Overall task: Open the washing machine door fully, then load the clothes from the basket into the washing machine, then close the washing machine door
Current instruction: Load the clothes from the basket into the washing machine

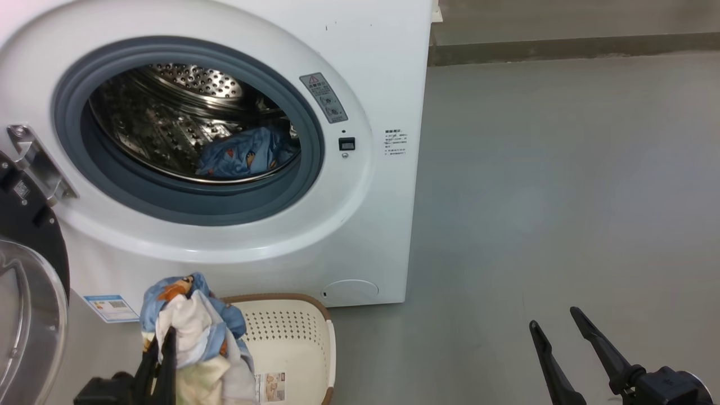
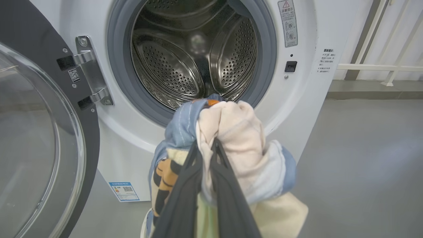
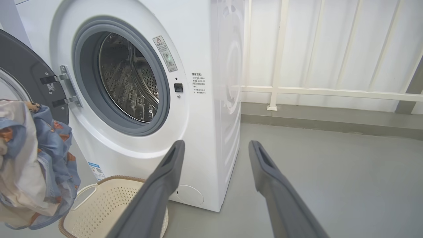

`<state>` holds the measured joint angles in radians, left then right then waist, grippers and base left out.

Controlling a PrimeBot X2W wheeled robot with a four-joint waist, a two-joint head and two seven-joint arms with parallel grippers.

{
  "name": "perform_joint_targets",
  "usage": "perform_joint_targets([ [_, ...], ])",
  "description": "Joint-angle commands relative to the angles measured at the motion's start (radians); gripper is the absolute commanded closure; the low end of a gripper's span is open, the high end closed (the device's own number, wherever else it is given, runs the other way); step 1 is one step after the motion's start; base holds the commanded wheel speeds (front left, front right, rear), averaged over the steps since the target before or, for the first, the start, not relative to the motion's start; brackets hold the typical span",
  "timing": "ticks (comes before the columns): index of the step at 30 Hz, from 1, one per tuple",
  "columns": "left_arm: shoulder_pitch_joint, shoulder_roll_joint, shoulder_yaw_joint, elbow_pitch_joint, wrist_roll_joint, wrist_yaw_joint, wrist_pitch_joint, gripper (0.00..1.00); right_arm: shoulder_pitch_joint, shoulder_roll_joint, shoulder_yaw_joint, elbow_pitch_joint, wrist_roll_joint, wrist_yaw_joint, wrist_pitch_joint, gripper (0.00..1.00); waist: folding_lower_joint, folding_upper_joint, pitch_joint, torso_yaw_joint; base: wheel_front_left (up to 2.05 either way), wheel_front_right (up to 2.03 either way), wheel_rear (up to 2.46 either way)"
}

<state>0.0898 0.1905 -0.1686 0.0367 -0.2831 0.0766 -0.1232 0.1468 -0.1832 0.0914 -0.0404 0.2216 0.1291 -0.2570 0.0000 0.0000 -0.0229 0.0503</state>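
The washing machine [image 1: 382,67] [image 2: 297,109] [image 3: 198,49] stands with its drum open. Its door [image 1: 22,264] [image 2: 39,138] [image 3: 19,72] is swung wide to the left on its hinge. A blue printed garment [image 1: 247,153] lies inside the drum. My left gripper [image 1: 161,337] [image 2: 205,145] is shut on a bundle of clothes [image 1: 194,332] [image 2: 238,152] [image 3: 36,165], blue, white and cream, lifted above the cream basket [image 1: 298,332] [image 3: 109,201] in front of the machine. My right gripper [image 1: 554,318] [image 3: 214,145] hangs open over the bare floor to the right, holding nothing.
Grey floor [image 1: 562,185] stretches to the right of the machine. A wall base runs along the back [image 1: 562,48], and a white railing [image 3: 330,92] stands behind the machine's right side.
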Motion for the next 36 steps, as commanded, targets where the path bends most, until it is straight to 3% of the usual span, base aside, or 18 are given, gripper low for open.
perform_joint_targets([
  [1,-0.071,0.014,0.034,0.0,-0.012,-0.011,-0.002,1.0,-0.012,-0.012,0.027,-0.029,-0.007,0.002,-0.005,0.0,0.0,0.0,0.009,-0.003,0.0,0.0,0.0],
  [12,-0.351,-0.001,0.046,0.253,-0.08,-0.073,-0.005,1.0,-0.062,-0.032,0.03,-0.055,0.003,0.002,-0.005,0.0,0.0,0.0,0.145,-0.047,0.0,0.0,0.0],
  [18,-0.556,0.022,0.066,0.412,-0.106,-0.106,0.0,1.0,-0.116,-0.041,0.034,-0.071,0.014,0.002,-0.005,0.0,0.0,0.0,0.258,-0.091,0.0,0.0,0.0],
  [23,-0.745,0.073,0.087,0.534,-0.131,-0.137,0.05,1.0,-0.165,-0.038,0.035,-0.083,0.025,0.002,-0.005,0.0,0.0,0.0,0.359,-0.132,0.0,0.0,0.0],
  [27,-0.925,0.146,0.1,0.623,-0.158,-0.163,0.156,1.0,-0.222,-0.03,0.036,-0.093,0.038,0.002,-0.005,0.0,0.0,0.0,0.464,-0.182,0.0,0.0,0.0],
  [36,-1.142,0.262,0.101,0.675,-0.16,-0.178,0.288,1.0,-0.299,0.006,0.044,-0.098,0.057,0.002,-0.005,0.0,0.0,0.0,0.616,-0.26,0.0,0.0,0.0],
])
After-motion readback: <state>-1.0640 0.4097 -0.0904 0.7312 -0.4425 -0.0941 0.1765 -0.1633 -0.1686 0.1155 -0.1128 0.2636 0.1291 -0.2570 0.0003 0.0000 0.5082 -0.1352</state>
